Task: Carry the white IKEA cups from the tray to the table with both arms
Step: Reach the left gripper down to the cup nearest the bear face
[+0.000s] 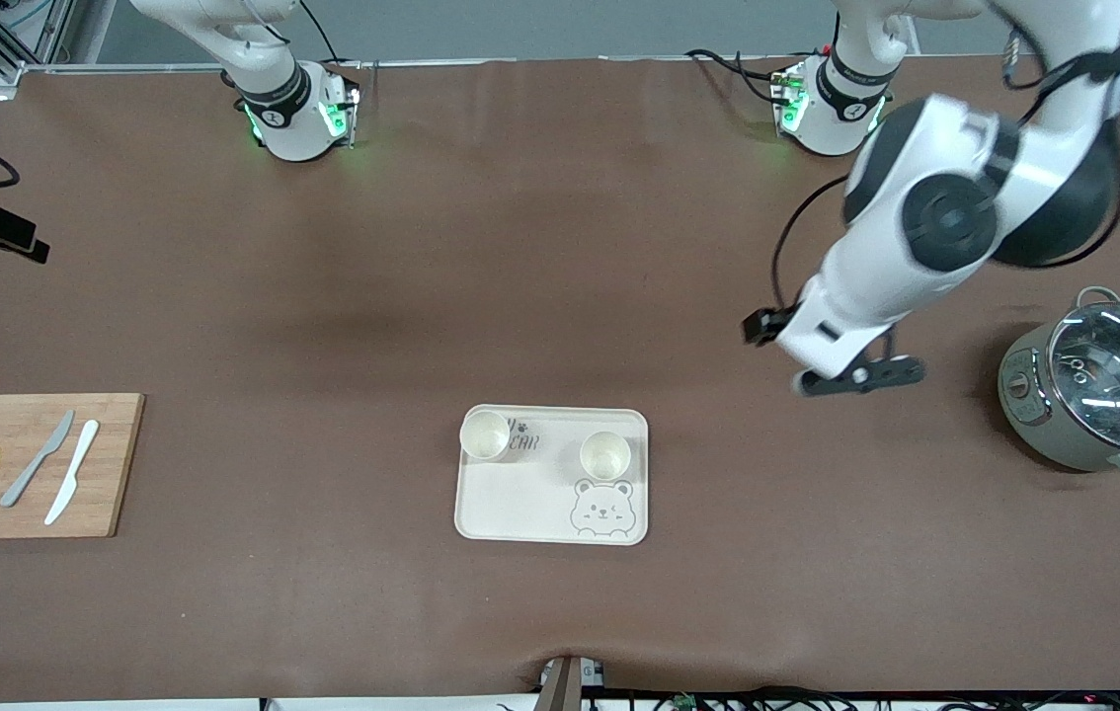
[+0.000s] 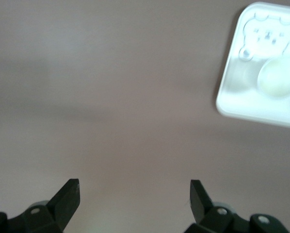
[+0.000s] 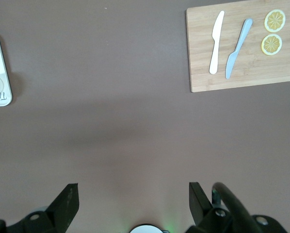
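Note:
Two white IKEA cups stand upright on the cream bear tray, one at the corner toward the right arm, the other just above the bear drawing. My left gripper hangs open and empty over bare table between the tray and the pot. In the left wrist view my left gripper is open, with the tray and one cup off to one side. My right gripper is open and empty over bare table near its base. It is at the left edge of the front view.
A grey pot with a glass lid stands at the left arm's end. A wooden cutting board with two knives and two lemon slices lies at the right arm's end and also shows in the right wrist view.

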`<state>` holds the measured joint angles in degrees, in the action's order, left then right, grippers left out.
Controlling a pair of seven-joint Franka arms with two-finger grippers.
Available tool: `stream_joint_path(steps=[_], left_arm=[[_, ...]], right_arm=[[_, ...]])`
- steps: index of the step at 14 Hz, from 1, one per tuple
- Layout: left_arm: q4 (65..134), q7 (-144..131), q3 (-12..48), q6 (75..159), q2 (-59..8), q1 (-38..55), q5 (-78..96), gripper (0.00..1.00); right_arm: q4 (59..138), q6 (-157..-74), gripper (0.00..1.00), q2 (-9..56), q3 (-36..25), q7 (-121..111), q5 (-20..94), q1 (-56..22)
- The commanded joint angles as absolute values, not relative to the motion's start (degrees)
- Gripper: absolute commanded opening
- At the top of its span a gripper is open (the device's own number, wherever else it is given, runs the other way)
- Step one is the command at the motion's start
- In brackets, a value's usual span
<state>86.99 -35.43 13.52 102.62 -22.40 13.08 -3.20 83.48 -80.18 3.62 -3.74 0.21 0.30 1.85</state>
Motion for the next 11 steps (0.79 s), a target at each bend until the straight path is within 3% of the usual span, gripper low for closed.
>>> stream_joint_path(steps=[1,6,8,10,11], left_arm=[[84.46,-43.56,13.62,110.09,-28.37,14.67,-5.28,1.00],[76.92,-57.55,13.54,124.08,-40.23,20.11,-5.27,1.00],[76.90,-60.28,13.36,130.93,-42.70,21.18,-5.10,1.00],[77.08,-60.99,13.45,133.50,-44.64,22.23,-5.10,0.88],[77.17,-60.91,13.45,133.59,-45.69,22.32,-5.10,0.75]], right_arm=[[82.27,-79.80,1.00,5.80,-3.34,-0.26,0.62,2.46],[84.28,-80.41,1.00,7.56,-3.34,8.49,6.84,1.50],[86.04,-83.13,1.00,7.56,-3.34,11.42,8.08,0.19],[88.23,-86.55,1.00,7.56,-3.25,15.44,8.52,-1.84],[89.11,-88.31,1.00,7.56,-3.25,19.30,9.40,-2.89]])
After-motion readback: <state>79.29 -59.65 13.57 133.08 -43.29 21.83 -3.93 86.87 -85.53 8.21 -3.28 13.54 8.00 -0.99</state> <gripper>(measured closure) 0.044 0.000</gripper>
